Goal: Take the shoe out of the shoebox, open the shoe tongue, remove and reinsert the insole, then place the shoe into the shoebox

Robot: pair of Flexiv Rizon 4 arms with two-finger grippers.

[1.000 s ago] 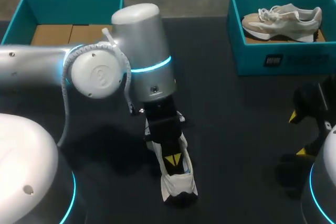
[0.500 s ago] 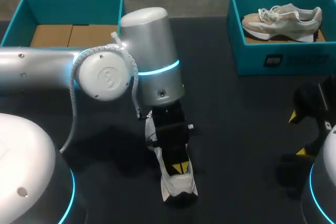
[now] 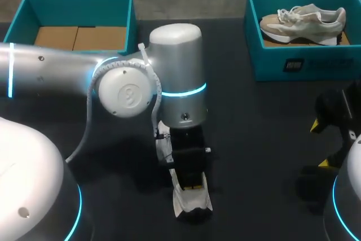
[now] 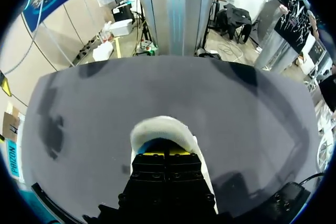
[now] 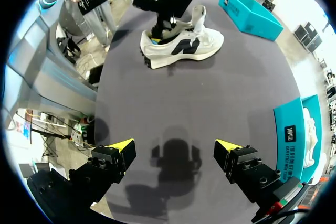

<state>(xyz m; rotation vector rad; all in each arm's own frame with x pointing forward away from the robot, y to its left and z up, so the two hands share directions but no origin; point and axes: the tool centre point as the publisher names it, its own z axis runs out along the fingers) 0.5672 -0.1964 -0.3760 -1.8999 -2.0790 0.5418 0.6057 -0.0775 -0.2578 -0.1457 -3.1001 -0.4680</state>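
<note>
Looking down from the head camera, I see the white shoe on the dark, flat table at about 6 o'clock. It is out of both boxes and stands on its sole. Its round heel points to 6 o'clock. Its front end is mostly hidden under my arm. The shoe looks soft, like cloth, with a black mark on its side and a bumpy sole.

My left arm is fat, round and shiny silver, with a glowing blue ring. It comes in from 9 o'clock and hangs right over the shoe. The left gripper points down into the shoe's opening, just inside the curved heel wall, where I see a bit of blue lining. Its two black fingers are pressed together, yellow tip against yellow tip. I cannot tell if they pinch anything thin.

The right gripper is at about 4 o'clock near the table edge, well apart from the shoe. Its fingers are spread wide with nothing in them, over bare table.

The left shoebox sits at 11 o'clock. It is teal with straight walls, and brown cardboard lines its bottom. The right shoebox, also teal, sits at 1 o'clock. A tan shoe with pale laces lies inside it.
</note>
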